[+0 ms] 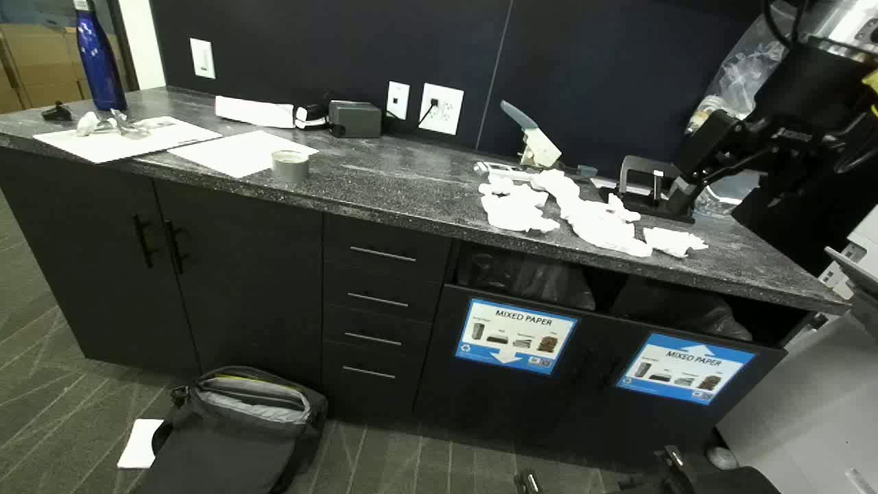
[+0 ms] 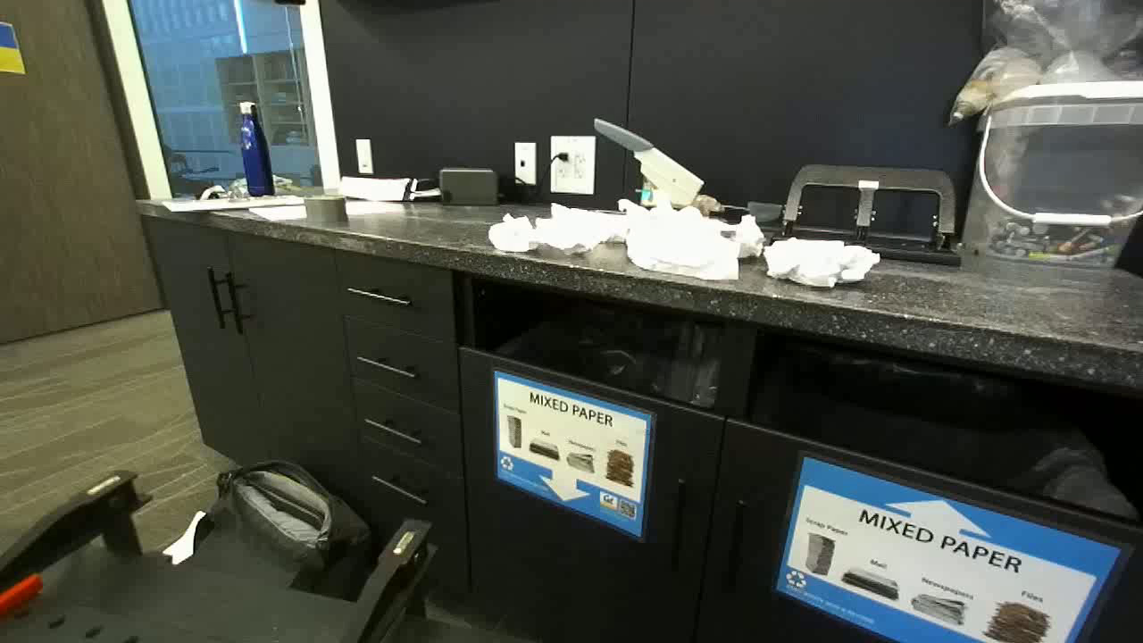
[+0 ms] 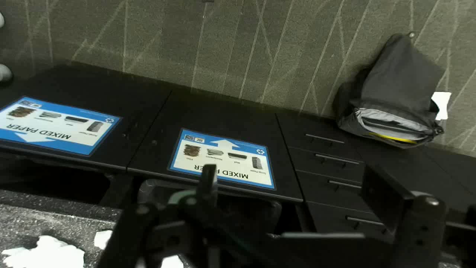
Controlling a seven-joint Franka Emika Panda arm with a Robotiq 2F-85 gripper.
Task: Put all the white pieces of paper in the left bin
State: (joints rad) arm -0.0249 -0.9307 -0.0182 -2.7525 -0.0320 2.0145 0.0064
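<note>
Crumpled white pieces of paper lie spread along the counter's front part in both exterior views, among them a left clump (image 1: 511,209), a larger middle clump (image 2: 683,246) and a separate piece at the right (image 2: 821,261). The wrist view catches some paper (image 3: 46,255) at its lower left. Under the counter stands the left bin (image 1: 507,394), dark, its front bearing a blue-bordered label (image 2: 571,446); its inside is mostly dark. My gripper (image 3: 288,173) is open, nothing between its spread fingers. In an exterior view it hangs over the counter's right part, right of the papers.
Behind the papers rests a knife-like tool (image 2: 661,165). A black hole punch (image 2: 866,210) and clear bucket (image 2: 1054,179) stand at the right. Another labelled bin (image 2: 946,554) adjoins on the right. Flat sheets (image 1: 240,152) and a tape roll (image 1: 290,167) lie left. A bag (image 1: 240,432) is on the floor.
</note>
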